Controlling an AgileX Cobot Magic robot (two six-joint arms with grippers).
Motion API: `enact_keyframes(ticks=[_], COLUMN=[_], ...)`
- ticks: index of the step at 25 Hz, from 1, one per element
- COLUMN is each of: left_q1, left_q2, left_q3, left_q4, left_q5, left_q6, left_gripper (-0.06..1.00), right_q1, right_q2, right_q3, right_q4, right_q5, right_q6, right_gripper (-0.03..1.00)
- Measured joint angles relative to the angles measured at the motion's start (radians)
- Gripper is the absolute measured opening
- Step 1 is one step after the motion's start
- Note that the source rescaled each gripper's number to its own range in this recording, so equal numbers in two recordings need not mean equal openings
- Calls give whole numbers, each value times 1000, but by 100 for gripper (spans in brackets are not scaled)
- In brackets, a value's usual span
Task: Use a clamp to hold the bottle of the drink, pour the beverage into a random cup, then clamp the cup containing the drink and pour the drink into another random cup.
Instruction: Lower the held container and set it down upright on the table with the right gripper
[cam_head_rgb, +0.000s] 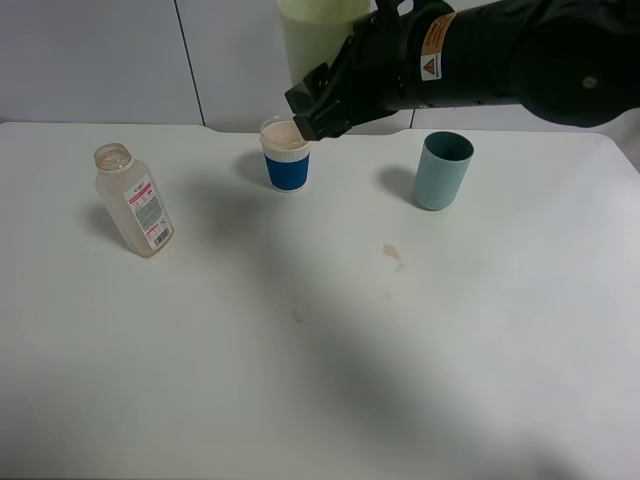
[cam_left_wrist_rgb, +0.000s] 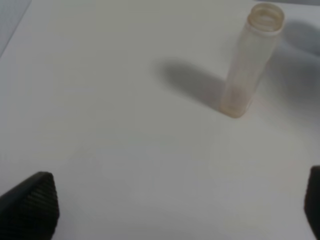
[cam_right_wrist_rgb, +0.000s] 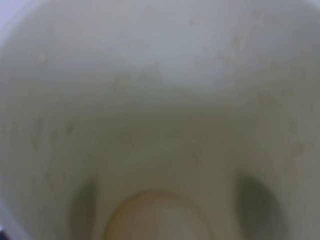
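The white table (cam_head_rgb: 300, 380) fills most of the high view, with pale brown stains (cam_head_rgb: 393, 254) near its middle. The bulky black right arm (cam_head_rgb: 520, 55) reaches in from the upper right, an orange warning sticker (cam_head_rgb: 435, 48) on its housing. Its clamp (cam_head_rgb: 318, 100) is clenched on the pale yellow-green tumbler (cam_head_rgb: 318, 35), which it holds lifted at the top edge of the view, above the table and above the cups. The right wrist view looks straight into this tumbler (cam_right_wrist_rgb: 160, 100): the pale inner wall fills the picture, speckled with faint brownish droplets, and a little of the brown beverage (cam_right_wrist_rgb: 155, 217) shows at the frame's lower edge. Two dark blurred shapes show through the wall; what they are cannot be told.

The clear bottle (cam_head_rgb: 134, 200) stands upright and uncapped at the left of the table, well apart from the cups, its white label with red print facing the camera. It looks nearly empty, with only a faint brown tint. The left wrist view shows the same bottle (cam_left_wrist_rgb: 250, 60) standing on the table, apart from the left gripper's fingertips (cam_left_wrist_rgb: 30, 205), which stand wide apart and released, holding nothing.

The teal tumbler (cam_head_rgb: 442, 170) stands upright to the right. The blue-banded white cup (cam_head_rgb: 286, 155) stands upright just below the clamp, light brown liquid inside it.
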Motion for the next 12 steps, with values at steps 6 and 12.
enact_keyframes(ticks=[6, 12], left_q1=[0, 0], left_q2=[0, 0], left_q3=[0, 0], left_q4=[0, 0], left_q5=[0, 0], left_q6=[0, 0], left_gripper=[100, 100], right_q1=[31, 31], right_q2=[0, -1], right_q3=[162, 317], right_q4=[289, 326], right_q5=[-210, -368], right_q6=[-223, -212], right_gripper=[2, 2])
